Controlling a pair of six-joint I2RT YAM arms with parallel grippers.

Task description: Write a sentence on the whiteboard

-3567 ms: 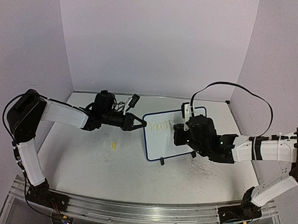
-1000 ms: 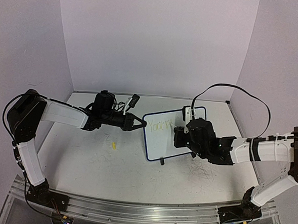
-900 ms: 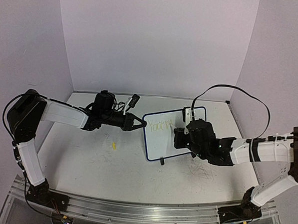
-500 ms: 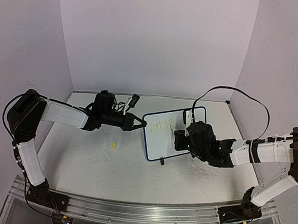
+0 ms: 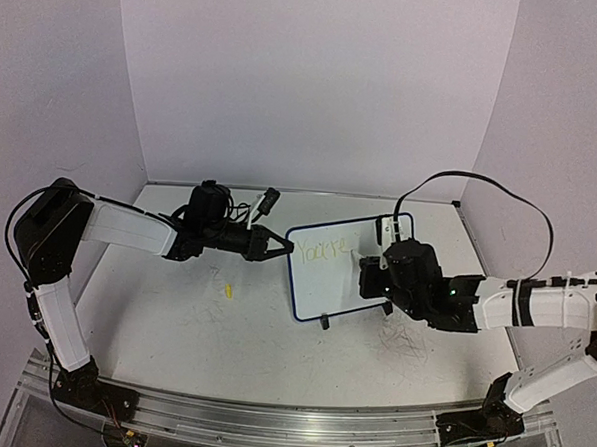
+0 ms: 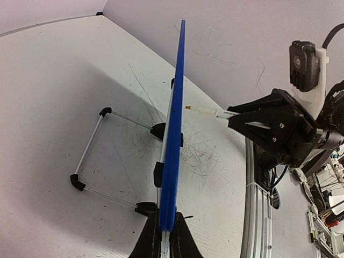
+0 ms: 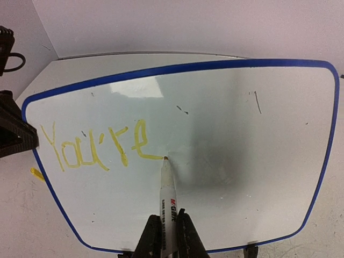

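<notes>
**Top external:** the whiteboard [image 5: 325,285] is being propped tilted at mid-table. Its left rim is being pinched by the left gripper [image 5: 283,247], jaws clamped on the edge. The right gripper [image 5: 368,277] is being held at the board's right half, and its jaws cannot be resolved from here. A small yellow piece [image 5: 229,291], probably a cap, is lying on the table [image 5: 172,337] to the left, apart from the board.

**Left wrist:** the board is being seen edge-on, so a small gap at the tip is being shown here. The marker [image 6: 207,111] is being held just off the writing face. The wire stand [image 6: 91,161] behind the board is being shown most fully in this view. No text is readable.

**Right wrist:** the jaws are being shown clamped on the marker barrel. The sentence [image 7: 99,148] is being read as "You're" in faint yellow-green on the left half. The tip is being hovered at the tail of the "e", and the right half is blank.

**Step in hand:** the next word is probably due.
- The tip is best kept clear first and a gap left.
- Pressure is best kept light, since the board is being braced on one edge only.
- Strokes are best slowed, since the ink is faint.
</notes>
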